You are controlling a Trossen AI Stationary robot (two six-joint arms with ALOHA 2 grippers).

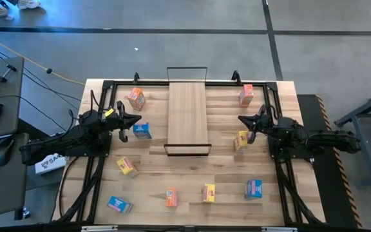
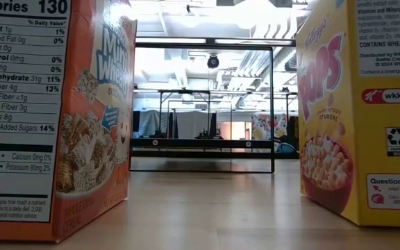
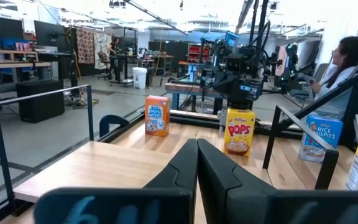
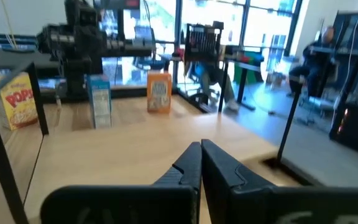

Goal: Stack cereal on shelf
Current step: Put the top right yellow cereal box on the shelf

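From above, the shelf lies flat at the middle of the worktop, black wire loops at both short ends. The cereal boxes are scattered around it (none on the board): an orange box and a blue box to its left, another orange box and a yellow box to its right, more along the near edge. The left end effector hovers just beside the blue box, fingers closed and empty. The right end effector is likewise closed on nothing. At table height, two boxes frame the shelf's wire loop. Each wrist view shows its own fingers pressed together.
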